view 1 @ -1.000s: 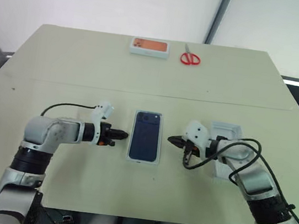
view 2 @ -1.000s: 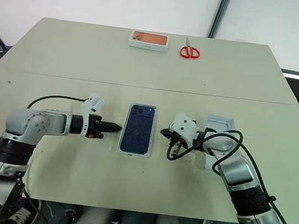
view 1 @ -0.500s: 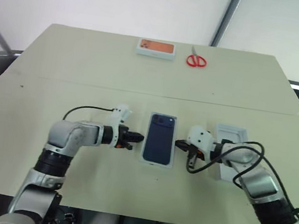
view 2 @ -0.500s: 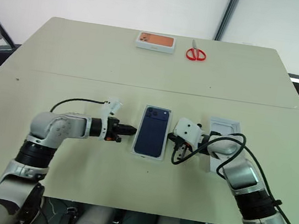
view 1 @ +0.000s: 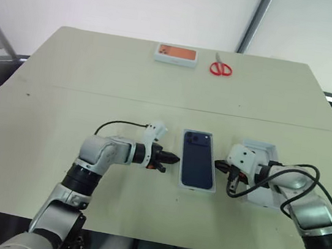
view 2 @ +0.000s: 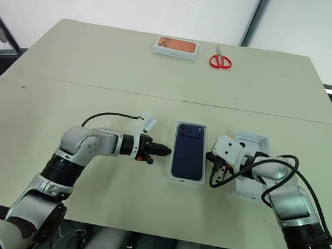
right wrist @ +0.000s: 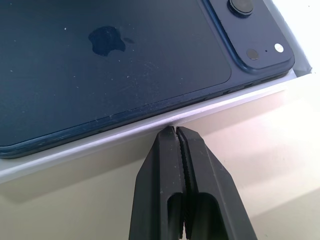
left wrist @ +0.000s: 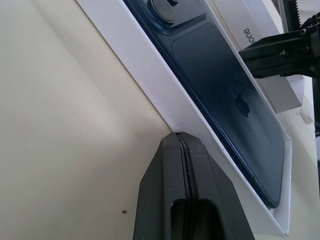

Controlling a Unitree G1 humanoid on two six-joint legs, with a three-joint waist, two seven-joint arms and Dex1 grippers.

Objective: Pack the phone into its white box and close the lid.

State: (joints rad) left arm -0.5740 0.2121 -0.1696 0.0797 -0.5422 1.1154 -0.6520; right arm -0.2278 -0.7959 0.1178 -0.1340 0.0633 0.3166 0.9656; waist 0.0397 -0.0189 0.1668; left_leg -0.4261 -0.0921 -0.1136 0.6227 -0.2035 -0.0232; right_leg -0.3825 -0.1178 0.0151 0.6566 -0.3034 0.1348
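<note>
Phone [view 1: 198, 166] lay back-up inside white box [view 1: 181, 177], near table's [view 1: 67, 79] front edge, centre. Left gripper [view 1: 172, 159] clamped shut, empty, tips at box's left wall. Right gripper [view 1: 217, 166] pinched shut, empty, tips against right wall. Lid [view 1: 263, 191] just right, behind right wrist.

Head pair looks down over table [view 1: 98, 78] — wrist cameras close on phone [right wrist: 100, 65].

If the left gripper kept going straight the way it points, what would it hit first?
Most likely the long side wall of the white box, which holds the phone; the shut left gripper is aimed right at it, almost touching.
</note>
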